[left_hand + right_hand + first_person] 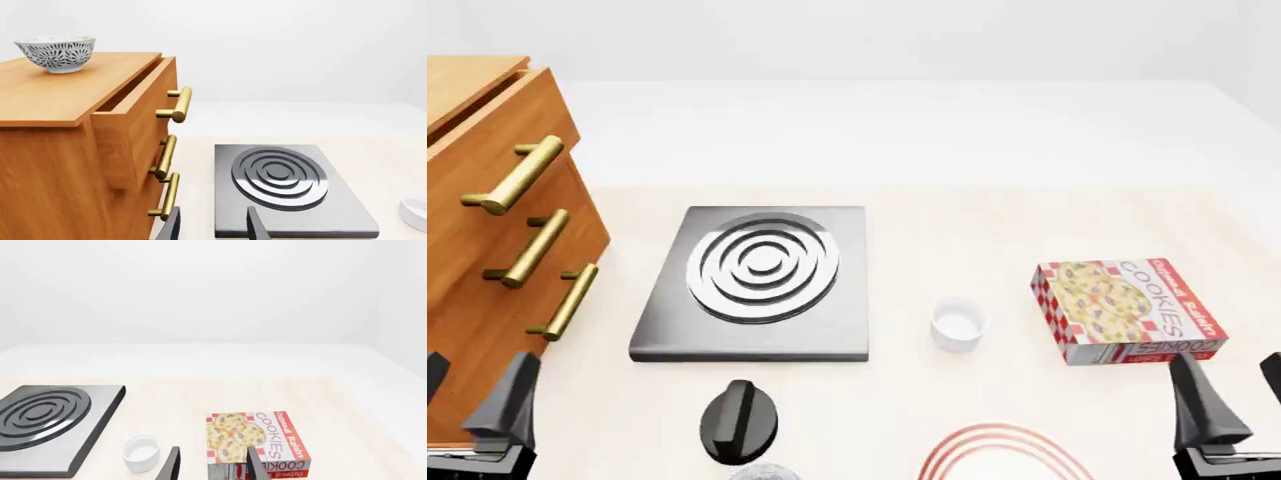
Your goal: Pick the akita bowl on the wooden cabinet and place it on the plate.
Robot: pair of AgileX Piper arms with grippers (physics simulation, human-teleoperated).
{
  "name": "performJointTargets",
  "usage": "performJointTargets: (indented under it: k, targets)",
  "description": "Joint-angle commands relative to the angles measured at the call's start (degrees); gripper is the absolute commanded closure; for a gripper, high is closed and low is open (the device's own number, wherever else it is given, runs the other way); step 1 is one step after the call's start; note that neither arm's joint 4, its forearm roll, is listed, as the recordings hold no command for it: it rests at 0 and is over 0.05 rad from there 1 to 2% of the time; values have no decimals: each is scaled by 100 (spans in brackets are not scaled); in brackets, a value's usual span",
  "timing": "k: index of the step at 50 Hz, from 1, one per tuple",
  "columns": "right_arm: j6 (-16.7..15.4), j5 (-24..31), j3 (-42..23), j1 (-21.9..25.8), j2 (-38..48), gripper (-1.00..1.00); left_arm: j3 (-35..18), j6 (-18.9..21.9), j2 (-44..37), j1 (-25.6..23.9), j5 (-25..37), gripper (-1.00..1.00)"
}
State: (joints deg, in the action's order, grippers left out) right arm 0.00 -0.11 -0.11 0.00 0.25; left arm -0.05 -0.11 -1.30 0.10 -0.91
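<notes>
Right end effector faces "COOKIES" box.

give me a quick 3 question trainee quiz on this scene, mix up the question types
1. True or false: the akita bowl sits on top of the wooden cabinet.
2. Multiple choice: what lies between the stove slab and the cookie box in the front view? A) black knob B) small white cup C) plate
3. Fill in: the cabinet's top drawer is slightly ____.

Key: 1 true; 2 B; 3 open
</notes>
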Motion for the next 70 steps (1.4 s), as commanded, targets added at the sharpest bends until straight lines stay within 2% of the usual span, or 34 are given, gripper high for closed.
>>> performJointTargets:
  k: [1, 10, 18, 25, 32, 40, 46, 52, 59, 70]
  targets:
    - [0, -38, -19, -1, 62, -100, -5, -30, -313, 4, -240, -100]
    - [1, -77, -17, -1, 99, -100, -14, -21, -142, -80, -43, -100]
    - [1, -95, -11, -2, 111, -100, -265, 10, -45, -22, 347, -100]
    - [2, -122, -8, -3, 135, -100, -743, 97, 80, -103, 919, -100]
    - [1, -147, -7, -3, 159, -100, -1418, 151, -243, -216, 1381, -100]
    - [1, -144, -8, -3, 155, -100, -1901, 139, -677, -239, 1413, -100]
    - [0, -125, -9, -3, 136, -100, -2466, 17, -1180, -223, 1485, -100]
    - [0, -111, -9, -3, 122, -100, -2819, 18, -1349, -170, 1587, -100]
    - [-1, -88, -10, -4, 99, -100, -3245, -214, -1539, -116, 1919, -100]
    - [-1, -88, -10, -3, 99, -100, -3877, -323, -1740, 64, 2263, -100]
